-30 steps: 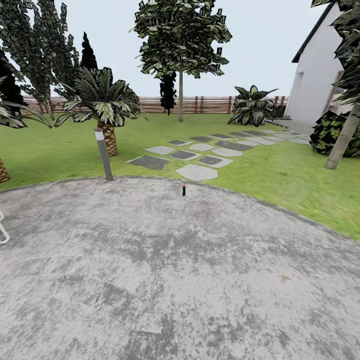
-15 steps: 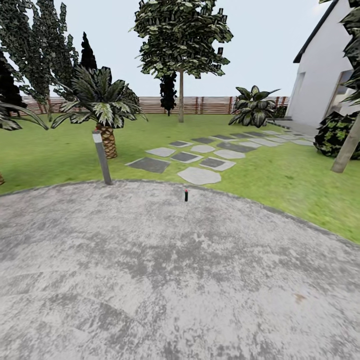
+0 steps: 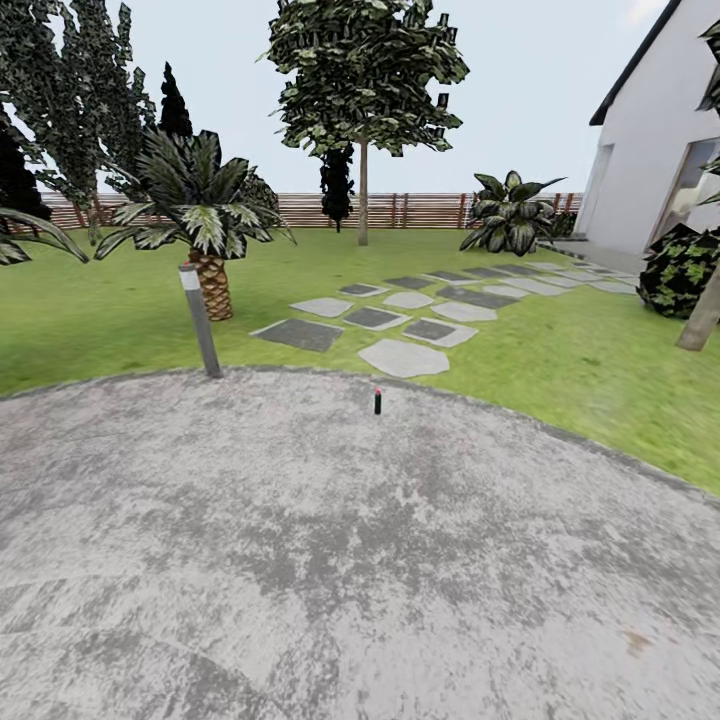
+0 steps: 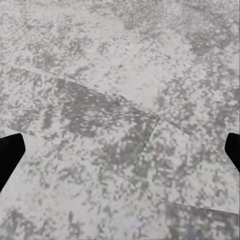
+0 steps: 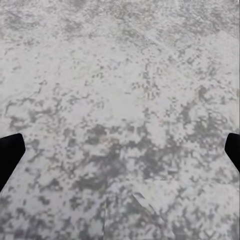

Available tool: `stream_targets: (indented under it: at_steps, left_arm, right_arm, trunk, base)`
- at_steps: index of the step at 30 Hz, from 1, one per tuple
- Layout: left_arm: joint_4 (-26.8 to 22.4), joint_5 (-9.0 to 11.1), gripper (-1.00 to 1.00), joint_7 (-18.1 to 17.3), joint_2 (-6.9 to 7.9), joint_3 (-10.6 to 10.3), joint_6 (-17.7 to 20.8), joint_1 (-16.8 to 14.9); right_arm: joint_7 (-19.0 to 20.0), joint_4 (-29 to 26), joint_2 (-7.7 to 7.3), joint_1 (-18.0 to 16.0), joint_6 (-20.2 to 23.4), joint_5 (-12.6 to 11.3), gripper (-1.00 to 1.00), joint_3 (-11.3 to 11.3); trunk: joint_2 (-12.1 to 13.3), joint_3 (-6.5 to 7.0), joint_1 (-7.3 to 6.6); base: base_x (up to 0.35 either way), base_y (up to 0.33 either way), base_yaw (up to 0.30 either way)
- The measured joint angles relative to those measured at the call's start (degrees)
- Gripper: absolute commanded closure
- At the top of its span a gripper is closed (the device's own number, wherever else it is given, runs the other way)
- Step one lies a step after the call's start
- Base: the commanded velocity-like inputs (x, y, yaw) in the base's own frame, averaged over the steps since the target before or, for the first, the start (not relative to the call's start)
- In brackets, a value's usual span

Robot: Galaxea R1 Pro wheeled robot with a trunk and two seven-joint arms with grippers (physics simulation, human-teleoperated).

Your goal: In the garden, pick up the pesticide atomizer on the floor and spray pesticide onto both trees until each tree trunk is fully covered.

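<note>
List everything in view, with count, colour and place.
pesticide atomizer: one, dark with red tip, upright on the paving near the lawn edge
paving: grey, foreground
bollard: one, grey, left at the paving edge
palm: one, left on the lawn
stepping stones: several, grey, across the lawn
tall tree: one, centre back
fence: brown, rear
house: white, right
fingers: black, wide apart, over paving at both wrists
</note>
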Motion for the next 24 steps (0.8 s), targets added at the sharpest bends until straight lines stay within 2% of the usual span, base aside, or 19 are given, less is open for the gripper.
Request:
stream_targets:
  at_steps: [24]
  left_arm:
    - [-0.06, 0.00, -1.00, 0.00, 0.07, 0.00, -0.08, 0.00]
  right_arm:
    - [0.00, 0.01, 0.00, 0.00, 0.00, 0.01, -1.00, 0.00]
  trunk:
    - [0.00, 0.00, 0.00]
  base:
    - [0.338, 0.076, 0.000]
